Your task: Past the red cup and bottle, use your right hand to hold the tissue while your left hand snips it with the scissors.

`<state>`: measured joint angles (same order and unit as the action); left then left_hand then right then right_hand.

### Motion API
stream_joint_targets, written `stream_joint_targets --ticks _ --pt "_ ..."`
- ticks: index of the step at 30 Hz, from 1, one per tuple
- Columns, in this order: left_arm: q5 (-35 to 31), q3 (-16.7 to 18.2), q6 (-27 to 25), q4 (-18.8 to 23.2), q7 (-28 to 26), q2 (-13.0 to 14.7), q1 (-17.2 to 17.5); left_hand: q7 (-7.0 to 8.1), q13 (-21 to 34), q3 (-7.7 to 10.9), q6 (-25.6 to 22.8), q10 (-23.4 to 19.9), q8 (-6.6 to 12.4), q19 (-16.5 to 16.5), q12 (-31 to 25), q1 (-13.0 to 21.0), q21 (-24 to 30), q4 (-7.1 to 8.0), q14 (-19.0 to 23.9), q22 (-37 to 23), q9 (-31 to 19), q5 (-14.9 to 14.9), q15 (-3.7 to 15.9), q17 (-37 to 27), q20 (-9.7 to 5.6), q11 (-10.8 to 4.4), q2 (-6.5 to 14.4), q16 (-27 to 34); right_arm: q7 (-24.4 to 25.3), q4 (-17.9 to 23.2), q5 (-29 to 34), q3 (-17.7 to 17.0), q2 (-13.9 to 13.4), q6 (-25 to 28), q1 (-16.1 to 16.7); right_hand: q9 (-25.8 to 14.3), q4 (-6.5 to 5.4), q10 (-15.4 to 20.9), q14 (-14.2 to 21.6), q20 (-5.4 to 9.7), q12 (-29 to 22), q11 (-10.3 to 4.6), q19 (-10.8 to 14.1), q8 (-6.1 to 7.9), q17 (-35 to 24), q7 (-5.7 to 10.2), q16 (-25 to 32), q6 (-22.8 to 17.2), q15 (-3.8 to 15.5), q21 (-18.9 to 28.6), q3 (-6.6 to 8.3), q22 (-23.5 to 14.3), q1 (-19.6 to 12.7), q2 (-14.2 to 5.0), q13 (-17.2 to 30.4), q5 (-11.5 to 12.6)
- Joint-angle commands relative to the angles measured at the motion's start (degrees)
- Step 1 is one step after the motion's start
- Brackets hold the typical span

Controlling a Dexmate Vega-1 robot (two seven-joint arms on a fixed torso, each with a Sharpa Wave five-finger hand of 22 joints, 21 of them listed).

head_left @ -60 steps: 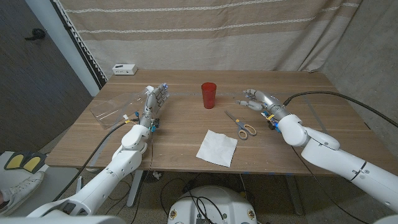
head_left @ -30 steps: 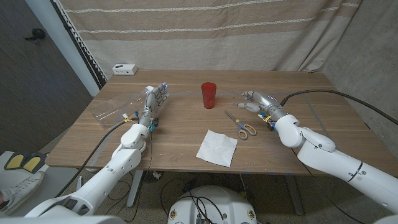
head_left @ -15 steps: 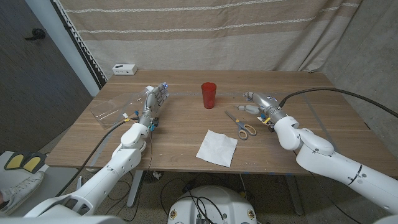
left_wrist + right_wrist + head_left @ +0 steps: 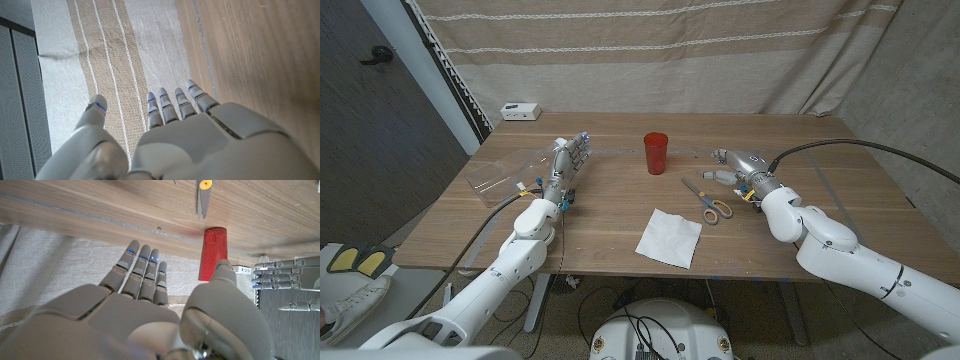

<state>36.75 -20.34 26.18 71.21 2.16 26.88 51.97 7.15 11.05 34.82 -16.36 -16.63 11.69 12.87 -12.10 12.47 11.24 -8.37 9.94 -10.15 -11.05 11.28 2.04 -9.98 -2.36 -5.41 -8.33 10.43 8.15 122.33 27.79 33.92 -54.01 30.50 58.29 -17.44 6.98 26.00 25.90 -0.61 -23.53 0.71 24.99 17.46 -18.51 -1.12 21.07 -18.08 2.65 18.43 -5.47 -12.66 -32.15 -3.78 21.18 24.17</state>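
With fingers apart and empty, right hand hovers right of red cup, just beyond scissors; left hand open too, far left. Tissue near-centre; clear bottle left.

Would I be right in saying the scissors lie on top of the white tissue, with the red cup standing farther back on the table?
Not quite: in the head view the scissors lie on bare table beside the tissue, apart from it. The red cup does stand farther back.
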Motion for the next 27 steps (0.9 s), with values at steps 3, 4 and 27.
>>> stream_joint_targets --ticks 3,4,27 --pt "0.1 0.1 0.1 0.0 0.4 0.0 -0.1 0.05 0.3 -0.27 -0.5 -0.4 0.13 -0.2 -0.2 -0.1 0.1 -0.06 -0.3 -0.1 -0.2 0.3 6.10 -0.2 -4.94 -0.10 0.2 0.1 -2.9 1.2 1.9 0.5 -1.0 1.4 -0.1 -0.8 -0.17 1.1 0.4 -0.18 -0.9 0.31 0.1 2.30 -0.4 0.86 0.7 -4.7 4.79 0.4 -0.49 -0.2 -0.6 0.16 0.9 0.5" --pt "0.1 0.1 0.1 0.0 0.4 0.0 -0.1 0.00 0.3 -0.27 -0.5 -0.4 0.14 -0.2 -0.2 -0.1 0.1 -0.06 -0.3 -0.1 -0.2 0.3 6.06 -0.2 -4.92 -0.04 0.2 0.1 -3.0 1.2 2.0 0.5 -0.9 1.5 -0.2 -0.9 -0.20 1.2 0.4 -0.14 -1.0 0.56 0.1 2.50 -0.5 1.04 0.7 -5.1 4.83 0.4 -0.52 -0.2 -0.6 0.14 1.0 0.5" --pt "0.2 0.3 0.2 -0.2 0.5 0.3 0.2 -0.02 0.3 -0.39 -0.4 -0.5 0.06 -0.2 -0.2 -0.2 0.1 -0.08 -0.4 -0.1 -0.2 0.3 6.04 -0.2 -4.91 -0.22 0.3 0.1 -7.6 1.5 4.3 3.4 1.2 7.0 -2.4 -2.0 -0.65 0.9 0.6 -0.66 -1.4 0.20 -0.4 3.01 -1.1 1.16 1.4 -5.4 4.71 0.4 -1.02 -0.2 0.0 0.07 2.1 0.5"
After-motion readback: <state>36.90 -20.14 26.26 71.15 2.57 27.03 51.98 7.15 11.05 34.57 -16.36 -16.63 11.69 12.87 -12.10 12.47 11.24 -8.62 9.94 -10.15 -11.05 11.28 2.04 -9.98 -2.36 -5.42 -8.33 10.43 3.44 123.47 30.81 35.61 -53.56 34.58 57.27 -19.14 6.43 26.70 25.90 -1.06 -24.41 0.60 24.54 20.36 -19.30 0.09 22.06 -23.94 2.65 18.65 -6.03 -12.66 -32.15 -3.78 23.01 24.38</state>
